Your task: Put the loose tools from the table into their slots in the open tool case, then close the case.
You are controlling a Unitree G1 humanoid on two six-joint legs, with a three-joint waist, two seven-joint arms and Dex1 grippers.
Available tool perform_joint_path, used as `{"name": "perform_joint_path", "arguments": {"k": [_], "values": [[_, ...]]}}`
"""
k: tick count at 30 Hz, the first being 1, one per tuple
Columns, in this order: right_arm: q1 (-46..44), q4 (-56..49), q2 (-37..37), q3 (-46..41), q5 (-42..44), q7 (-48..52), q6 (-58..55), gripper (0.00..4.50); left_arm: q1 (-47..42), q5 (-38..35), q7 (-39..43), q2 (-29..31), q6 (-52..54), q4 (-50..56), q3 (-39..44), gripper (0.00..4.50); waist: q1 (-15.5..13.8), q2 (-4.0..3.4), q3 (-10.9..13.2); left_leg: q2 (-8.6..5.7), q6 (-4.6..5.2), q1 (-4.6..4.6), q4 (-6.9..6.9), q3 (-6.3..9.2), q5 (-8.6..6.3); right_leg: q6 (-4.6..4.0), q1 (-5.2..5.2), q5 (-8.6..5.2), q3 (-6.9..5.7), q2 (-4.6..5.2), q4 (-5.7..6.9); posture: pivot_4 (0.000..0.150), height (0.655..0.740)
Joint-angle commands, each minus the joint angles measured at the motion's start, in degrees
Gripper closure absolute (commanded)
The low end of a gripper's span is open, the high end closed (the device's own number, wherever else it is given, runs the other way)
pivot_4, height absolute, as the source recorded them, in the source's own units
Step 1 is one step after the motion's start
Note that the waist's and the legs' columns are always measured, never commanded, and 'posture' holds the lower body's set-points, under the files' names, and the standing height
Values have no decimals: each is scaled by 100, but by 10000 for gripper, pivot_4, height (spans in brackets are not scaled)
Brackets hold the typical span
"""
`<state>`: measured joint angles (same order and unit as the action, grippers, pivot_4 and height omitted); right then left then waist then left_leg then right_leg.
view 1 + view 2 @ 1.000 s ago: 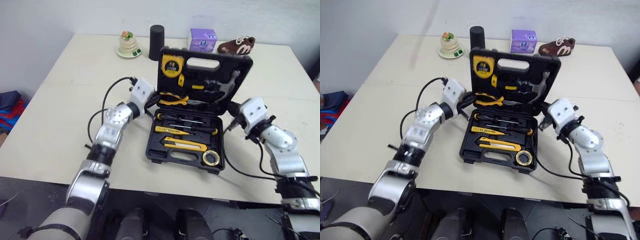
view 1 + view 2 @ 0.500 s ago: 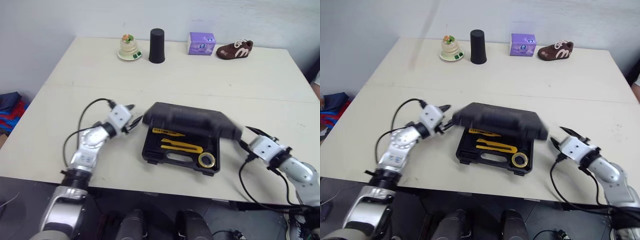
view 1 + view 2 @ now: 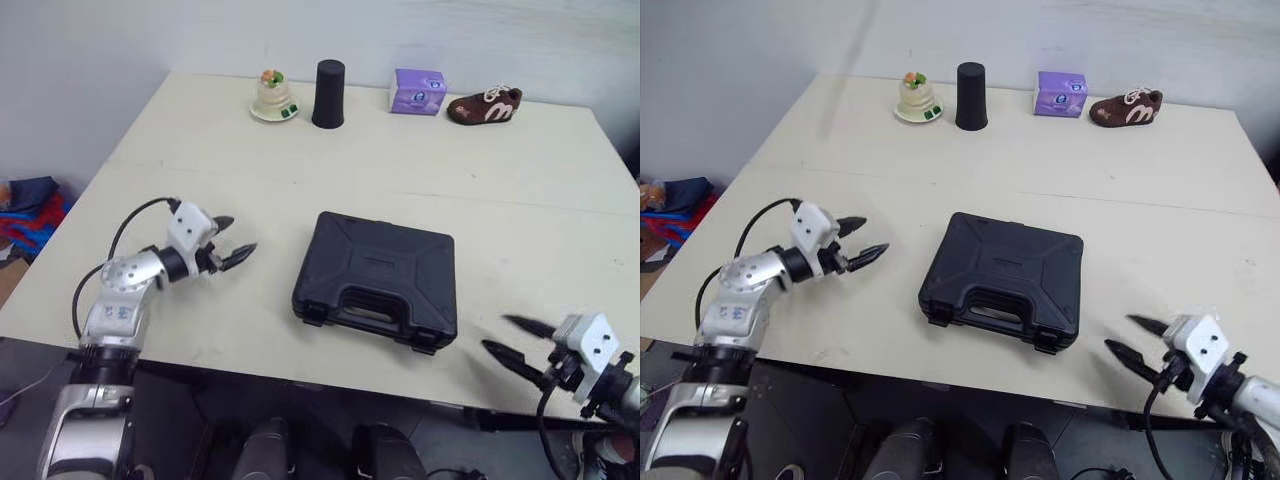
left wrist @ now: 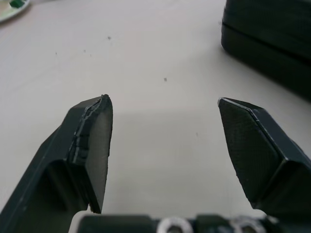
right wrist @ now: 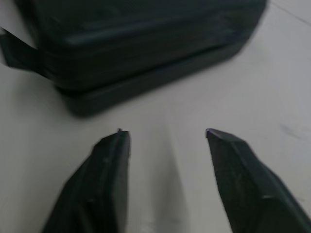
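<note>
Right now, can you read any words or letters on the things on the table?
On the shoe: a white mark, perhaps "M", too small to be sure.
On the purple box: a pale label, too small to read.
On the case: a raised patch on the lid, with no letters I can read.
On the black cup: no writing that I can see.

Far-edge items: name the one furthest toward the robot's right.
The brown shoe, at the row's right end; the purple box, black cup and figurine stand to its left.
</note>
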<state>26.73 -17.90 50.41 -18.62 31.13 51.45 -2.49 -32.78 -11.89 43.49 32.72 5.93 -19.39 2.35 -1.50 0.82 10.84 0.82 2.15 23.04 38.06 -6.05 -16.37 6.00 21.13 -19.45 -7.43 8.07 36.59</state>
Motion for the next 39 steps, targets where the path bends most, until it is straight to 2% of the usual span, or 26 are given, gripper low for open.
{"name": "perform_joint_path", "arguments": {"k": [1,2,3,5,6,13,19,26,30,39], "values": [[196,-522,184,337,-351,398,-121,39064,-495,137,115,-226,9,-464,-219,22830,-5,2,-1,-3,1,1,2,0,0,1,0,0,-4,-28,0,1500,7380],[148,-562,144,406,-398,369,-160,43122,-655,176,99,-310,27,-629,-264,26802,-5,3,-1,-1,1,1,1,0,0,2,-2,1,-2,-32,1,1500,7380],[68,-610,73,504,-411,321,-238,45000,-874,238,58,-427,31,-871,-318,31495,-5,5,-1,-2,1,1,2,0,0,3,-4,2,-3,-32,5,1500,7380],[-151,-743,-60,890,-546,290,-327,45000,-1424,479,-164,-743,-39,-1524,-487,42038,-5,13,0,-2,1,2,7,0,0,5,-5,3,-9,-36,5,1500,7380],[-240,-791,-84,1080,-627,317,-370,45000,-1660,568,-320,-896,-29,-1816,-516,44784,-7,14,0,-1,1,3,11,-1,0,5,-3,3,-15,-38,8,1500,7380],[-943,-560,-289,1763,-1166,257,-475,45000,-2975,1084,-984,-1645,-693,-4006,-591,44784,17,23,1,-4,3,10,6,-11,0,8,10,4,-31,-40,7,1500,7380],[-1127,-280,-431,1769,-1471,155,-307,45000,-3464,1266,-998,-2017,-1072,-4981,-568,44784,10,28,1,-2,2,10,13,-16,1,8,17,4,-32,-41,21,1500,7380],[-1170,80,-306,1516,-1665,174,-9,45000,-3429,1410,-383,-1940,-1519,-5221,-563,44784,-2,31,-1,-4,2,10,16,-17,1,8,16,4,-32,-39,21,1500,7380],[-1338,747,-96,1167,-1868,152,411,45000,-3213,1302,831,-1705,-2084,-5120,-527,44784,11,33,-1,-5,3,9,17,-23,1,9,17,5,-28,-38,21,1500,7380],[-1855,1868,24,1015,-2177,117,1136,45000,-2801,1185,1878,-1476,-2389,-4815,-438,44784,5,36,-3,-8,8,8,25,-18,0,13,9,7,-31,-35,21,1500,7380]]}}
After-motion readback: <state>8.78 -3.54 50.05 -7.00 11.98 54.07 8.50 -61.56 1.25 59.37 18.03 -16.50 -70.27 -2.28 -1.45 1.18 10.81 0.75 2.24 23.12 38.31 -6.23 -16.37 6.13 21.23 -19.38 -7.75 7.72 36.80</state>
